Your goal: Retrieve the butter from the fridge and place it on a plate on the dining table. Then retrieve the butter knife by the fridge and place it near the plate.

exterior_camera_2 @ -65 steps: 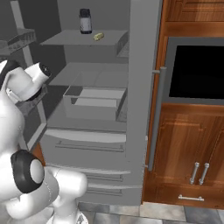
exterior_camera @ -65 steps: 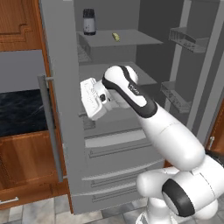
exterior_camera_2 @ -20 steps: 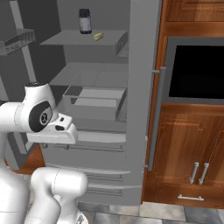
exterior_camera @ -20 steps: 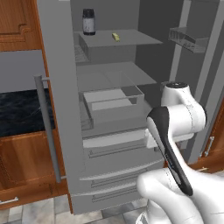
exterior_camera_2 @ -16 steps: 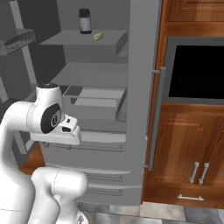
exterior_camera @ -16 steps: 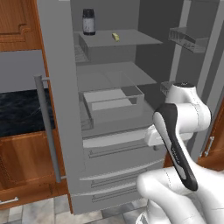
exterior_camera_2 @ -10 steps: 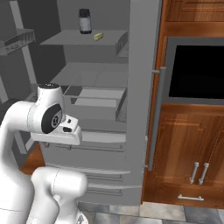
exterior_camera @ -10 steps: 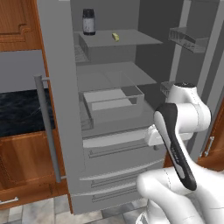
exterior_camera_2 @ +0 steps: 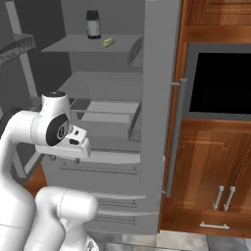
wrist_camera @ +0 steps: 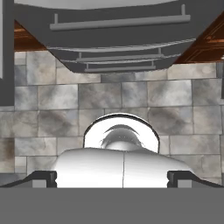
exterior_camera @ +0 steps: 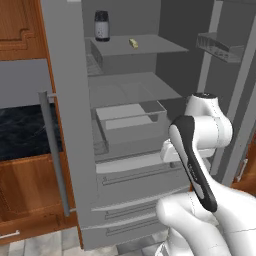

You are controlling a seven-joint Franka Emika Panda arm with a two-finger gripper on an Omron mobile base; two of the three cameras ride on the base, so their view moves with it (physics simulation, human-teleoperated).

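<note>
arm folded low before fridge [exterior_camera: 125,150] | gripper [wrist_camera: 112,179] pointing floorward, jaws wide, empty

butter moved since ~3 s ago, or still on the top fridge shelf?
No. The butter lies on the fridge's top shelf, just right of the dark jar, same spot as before. Only the arm moved, down and right.

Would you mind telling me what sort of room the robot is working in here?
A rendered home kitchen, it seems: an open grey fridge with shelves, wooden cupboards and a black built-in oven beside it, over a stone-tiled floor.
</note>
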